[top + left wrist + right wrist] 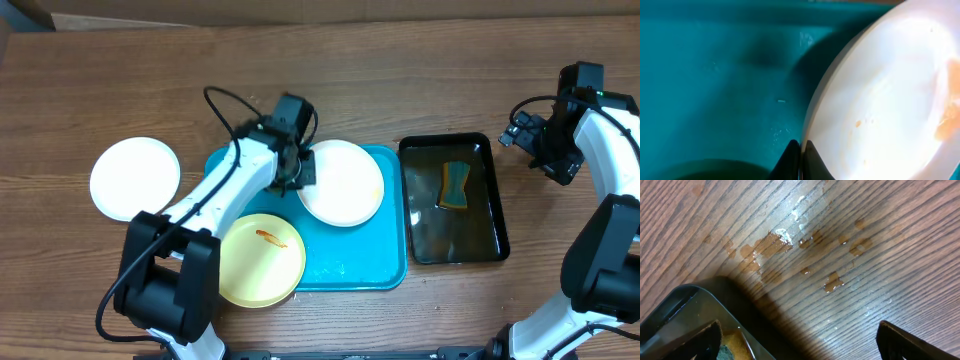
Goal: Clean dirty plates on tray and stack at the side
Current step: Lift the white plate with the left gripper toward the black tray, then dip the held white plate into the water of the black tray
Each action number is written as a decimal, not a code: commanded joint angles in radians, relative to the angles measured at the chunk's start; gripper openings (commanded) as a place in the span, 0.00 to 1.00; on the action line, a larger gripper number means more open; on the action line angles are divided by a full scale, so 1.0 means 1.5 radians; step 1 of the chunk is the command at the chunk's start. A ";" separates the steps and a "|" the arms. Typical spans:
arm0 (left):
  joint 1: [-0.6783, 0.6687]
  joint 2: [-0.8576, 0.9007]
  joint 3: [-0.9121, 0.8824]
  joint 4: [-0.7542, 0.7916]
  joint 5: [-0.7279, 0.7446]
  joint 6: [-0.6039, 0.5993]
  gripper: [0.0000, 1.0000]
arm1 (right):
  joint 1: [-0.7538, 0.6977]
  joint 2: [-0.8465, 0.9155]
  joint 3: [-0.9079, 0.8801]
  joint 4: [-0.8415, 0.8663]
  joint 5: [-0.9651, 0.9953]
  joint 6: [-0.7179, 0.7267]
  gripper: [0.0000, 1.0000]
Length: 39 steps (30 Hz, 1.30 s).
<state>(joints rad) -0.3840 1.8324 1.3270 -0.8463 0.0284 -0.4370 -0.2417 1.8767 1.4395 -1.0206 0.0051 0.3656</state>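
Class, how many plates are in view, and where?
3. One white plate on the table left of the tray; a second white plate held above the tray by the left gripper; a pale yellow plate over the tray's near edge. None looks hidden.

Overhead: even bright light, sharp, soft shadows. Left wrist: close, blurred; white plate (880, 90) blown out, dark shadow across tray (715, 75). Right wrist: table (900, 280) grain sharp, glare on wet patches (785, 237).

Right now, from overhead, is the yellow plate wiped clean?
No, the pale yellow plate carries an orange-red smear near its middle.
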 commanded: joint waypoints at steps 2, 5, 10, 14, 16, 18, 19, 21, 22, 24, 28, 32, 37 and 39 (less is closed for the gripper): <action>0.008 -0.025 0.105 -0.051 -0.004 0.051 0.04 | -0.001 -0.004 0.004 0.002 0.001 0.004 1.00; 0.008 -0.025 0.146 -0.073 -0.004 0.053 0.04 | -0.001 -0.004 0.004 0.002 0.001 0.004 1.00; -0.007 -0.025 0.207 -0.096 -0.002 0.052 0.04 | -0.001 -0.004 0.004 0.002 0.001 0.004 1.00; -0.048 -0.025 0.225 -0.084 -0.034 0.052 0.04 | -0.001 -0.004 0.004 0.002 0.001 0.004 1.00; -0.072 -0.025 0.226 -0.076 -0.066 0.052 0.04 | -0.001 -0.004 0.004 0.002 0.001 0.004 1.00; -0.104 -0.025 0.226 -0.067 -0.111 0.052 0.04 | -0.001 -0.004 0.004 0.002 0.001 0.004 1.00; -0.119 -0.025 0.226 -0.063 -0.132 0.052 0.04 | -0.001 -0.004 0.004 0.002 0.001 0.004 1.00; -0.157 -0.025 0.226 -0.052 -0.187 0.052 0.04 | -0.001 -0.004 0.004 0.002 0.001 0.004 1.00; -0.174 -0.025 0.226 -0.048 -0.212 0.052 0.04 | -0.001 -0.004 0.004 0.002 0.001 0.004 1.00; -0.216 -0.025 0.226 -0.037 -0.281 0.053 0.04 | -0.001 -0.004 0.004 0.002 0.001 0.004 1.00; -0.290 -0.025 0.226 -0.015 -0.411 0.053 0.04 | -0.001 -0.004 0.004 0.002 0.001 0.004 1.00; -0.363 -0.025 0.226 0.014 -0.525 0.103 0.04 | -0.001 -0.004 0.004 0.002 0.001 0.004 1.00; -0.466 -0.025 0.226 0.064 -0.721 0.195 0.04 | -0.001 -0.004 0.004 0.002 0.001 0.004 1.00; -0.492 -0.025 0.226 0.086 -0.771 0.235 0.04 | -0.001 -0.004 0.004 0.002 0.001 0.004 1.00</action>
<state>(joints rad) -1.0576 1.8282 1.6413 -0.7601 -0.8658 -0.2176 -0.2417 1.8767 1.4395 -1.0214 0.0044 0.3656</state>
